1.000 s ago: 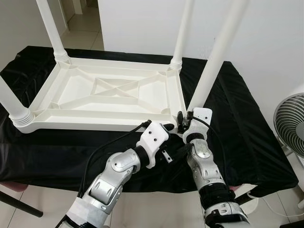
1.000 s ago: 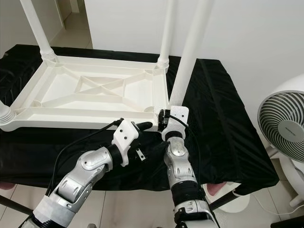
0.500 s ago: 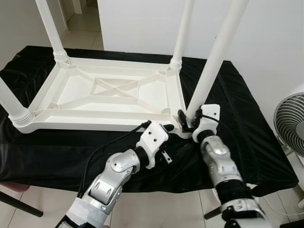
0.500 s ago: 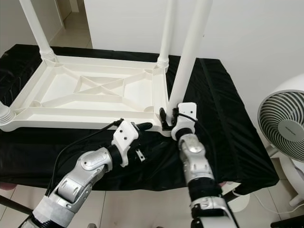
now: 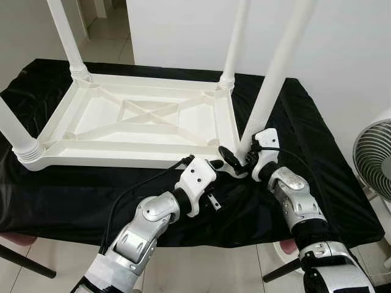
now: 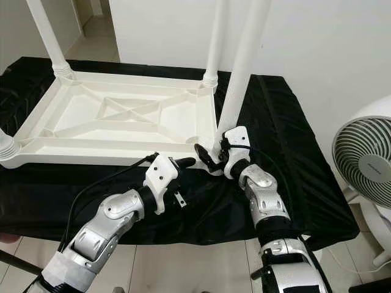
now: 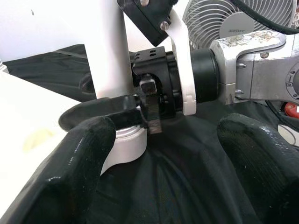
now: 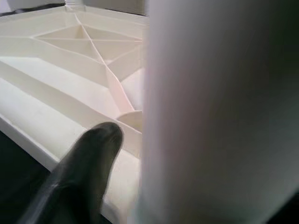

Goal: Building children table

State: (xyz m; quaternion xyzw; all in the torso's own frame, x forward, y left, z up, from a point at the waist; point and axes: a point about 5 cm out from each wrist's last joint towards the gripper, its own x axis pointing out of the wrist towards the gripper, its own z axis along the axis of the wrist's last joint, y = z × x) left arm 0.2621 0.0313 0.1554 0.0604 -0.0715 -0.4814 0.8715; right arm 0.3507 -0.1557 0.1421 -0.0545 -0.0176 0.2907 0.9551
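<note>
Right gripper (image 5: 235,162) is at the bottom of the near right table leg (image 5: 275,73), and its black fingers sit on both sides of that leg, open around it. Left gripper (image 5: 214,163) is just beside it, near the same corner, with its two fingers spread apart and nothing between them.

From the head, the biggest thing is the black cloth (image 5: 317,159) over the work surface. On it lies the white table top (image 5: 146,122), upside down, with ribs in a cross shape. Four white legs stand up from its corners: the far left leg (image 5: 64,33), the far right leg (image 5: 235,39), the near left leg (image 5: 13,131) and the near right leg. A grey fan (image 5: 374,160) stands off to the right.

The left wrist view looks close at the near right leg's round foot (image 7: 125,142) where it meets the table corner, and the right gripper's finger (image 7: 100,114) beside it.

The right wrist view is very close and blurry. It has the white leg (image 8: 219,112) right in front, one black finger (image 8: 86,163) beside it, and the ribbed inside of the table top (image 8: 70,60) behind.
</note>
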